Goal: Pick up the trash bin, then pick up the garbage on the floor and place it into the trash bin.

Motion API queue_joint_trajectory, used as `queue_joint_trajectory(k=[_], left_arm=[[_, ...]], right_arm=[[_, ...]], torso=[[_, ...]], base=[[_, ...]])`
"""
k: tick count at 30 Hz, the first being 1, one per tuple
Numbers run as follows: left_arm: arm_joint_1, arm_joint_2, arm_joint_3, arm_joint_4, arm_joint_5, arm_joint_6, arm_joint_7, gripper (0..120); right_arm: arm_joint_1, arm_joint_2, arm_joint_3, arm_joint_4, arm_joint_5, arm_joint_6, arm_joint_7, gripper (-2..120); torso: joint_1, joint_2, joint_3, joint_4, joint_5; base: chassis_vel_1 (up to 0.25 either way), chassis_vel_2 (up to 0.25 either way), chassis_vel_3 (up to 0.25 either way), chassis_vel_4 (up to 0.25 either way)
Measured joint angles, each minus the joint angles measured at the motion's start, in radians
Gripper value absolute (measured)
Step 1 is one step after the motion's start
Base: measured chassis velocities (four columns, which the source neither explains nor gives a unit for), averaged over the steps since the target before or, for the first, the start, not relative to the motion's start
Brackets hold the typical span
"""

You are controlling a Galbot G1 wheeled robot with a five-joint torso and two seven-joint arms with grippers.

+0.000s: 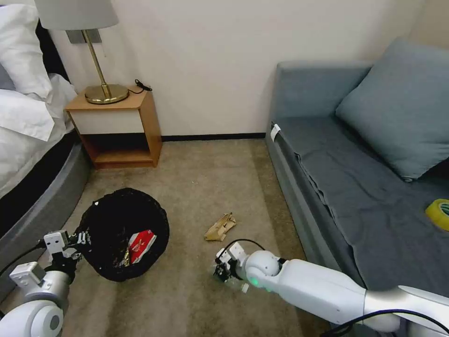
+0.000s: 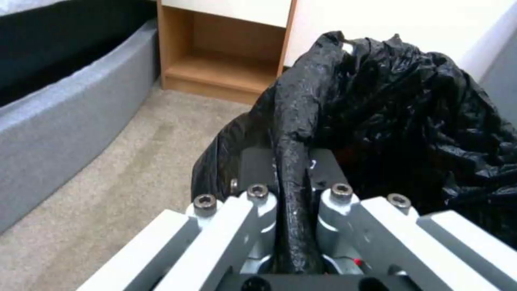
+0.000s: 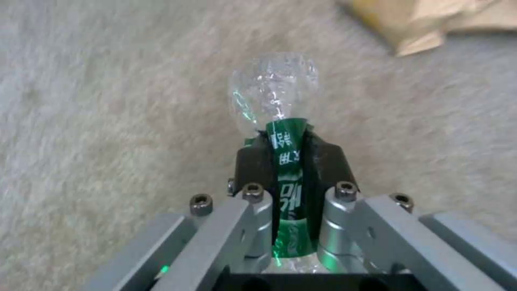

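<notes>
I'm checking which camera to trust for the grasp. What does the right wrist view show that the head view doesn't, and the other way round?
Right wrist view alone: the right gripper shut on the bottle, squeezing its green label.

Head view alone: the left gripper at the rim of the trash bin, the red-white wrapper inside it, the sofa and the nightstand.

Both: the brown paper lying on the carpet close beyond the right gripper.

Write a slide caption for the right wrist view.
Right claw shut on a small clear plastic bottle with green label, over beige carpet, crumpled brown paper nearby.
</notes>
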Motion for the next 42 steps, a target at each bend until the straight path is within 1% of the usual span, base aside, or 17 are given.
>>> queue_joint_trajectory(k=[6,15,18,20,22,24,26,27,30,31,33,34,35,38,40,41,42], left_arm=[[-0.018,0.006,0.019,0.014,0.0,0.001,-0.001,4],[-0.038,0.009,0.046,0.034,-0.001,0.01,-0.005,4],[-0.045,0.008,0.062,0.041,0.001,0.014,-0.008,4],[-0.047,0.007,0.066,0.042,0.004,0.015,-0.009,4],[-0.054,0.003,0.08,0.046,0.015,0.016,-0.012,4],[-0.056,0.001,0.085,0.047,0.018,0.017,-0.012,4],[-0.062,-0.005,0.101,0.047,0.025,0.018,-0.016,4],[-0.062,-0.005,0.101,0.047,0.025,0.018,-0.016,4],[-0.068,-0.01,0.12,0.041,0.028,0.024,-0.021,4],[-0.068,-0.01,0.12,0.041,0.028,0.024,-0.021,4],[-0.068,-0.01,0.128,0.031,0.022,0.03,-0.026,4],[-0.068,-0.011,0.131,0.026,0.02,0.032,-0.028,4],[-0.068,-0.011,0.131,0.026,0.02,0.032,-0.028,4],[-0.064,-0.015,0.139,0.014,0.017,0.035,-0.031,4],[-0.062,-0.017,0.14,0.011,0.016,0.035,-0.031,4],[-0.058,-0.021,0.144,0.004,0.013,0.036,-0.032,4],[-0.057,-0.023,0.145,0.002,0.013,0.036,-0.032,4]], right_arm=[[0.009,-0.034,0.069,0.051,0.011,0.005,0.009,8],[0.029,-0.056,0.134,0.129,0.026,0.008,0.023,8],[0.055,-0.07,0.178,0.196,0.026,0.021,0.028,8],[0.064,-0.073,0.189,0.212,0.027,0.025,0.03,8],[0.113,-0.089,0.229,0.276,0.046,0.033,0.04,8],[0.129,-0.094,0.239,0.293,0.056,0.038,0.043,8],[0.179,-0.105,0.267,0.346,0.084,0.063,0.053,7],[0.179,-0.105,0.267,0.346,0.084,0.063,0.053,7],[0.232,-0.109,0.297,0.418,0.128,0.106,0.064,7],[0.232,-0.109,0.297,0.418,0.128,0.106,0.064,7],[0.26,-0.105,0.301,0.468,0.18,0.127,0.091,7],[0.269,-0.101,0.3,0.494,0.208,0.136,0.101,7],[0.269,-0.101,0.3,0.494,0.208,0.136,0.101,7],[0.284,-0.083,0.276,0.557,0.253,0.169,0.118,7],[0.284,-0.078,0.268,0.564,0.255,0.179,0.118,7],[0.281,-0.06,0.242,0.575,0.247,0.21,0.118,7],[0.278,-0.052,0.233,0.575,0.243,0.219,0.118,7]], torso=[[0.0,0.0,0.0,0.0,0.0001],[0.0,0.0,0.0,0.0,0.0001],[0.0,0.0,0.0,0.0,0.0],[0.0,0.0,0.0,0.0,0.0],[0.0,0.0,0.0,0.0,-0.0001],[0.0,0.0,0.0,0.0,-0.0001],[0.0,0.0,0.0,-0.0001,-0.0001],[0.0,0.0,0.0,-0.0001,-0.0001],[0.0,0.0,0.0,0.0,0.0],[0.0,0.0,0.0,0.0,0.0],[0.0,0.0,0.0,0.0,-0.0001],[0.0,0.0,0.0,0.0,0.0],[0.0,0.0,0.0,0.0,0.0],[0.0,0.0,0.0,-0.0001,-0.0001],[0.0,0.0,0.0,0.0,0.0],[0.0,0.0,0.0,0.0,-0.0002],[0.0,0.0,0.0,0.0,-0.0003]], base=[[0.0,0.0,0.0,0.0],[0.0,0.0,0.0,0.0],[0.0,0.0,0.0,0.0],[0.0,0.0,0.0,0.0],[0.0,0.0,0.0,0.0],[0.0,0.0,0.0,0.0],[0.0,0.0,0.0,0.0],[0.0,0.0,0.0,0.0],[0.0,0.0,0.0,0.0],[0.0,0.0,0.0,0.0],[0.0,0.0,0.0,0.0],[0.0,0.0,0.0,0.0],[0.0,0.0,0.0,0.0],[0.0,0.0,0.0,0.0],[0.0,0.0,0.0,0.0],[0.0,0.0,0.0,0.0],[0.0,0.0,0.0,0.0]])
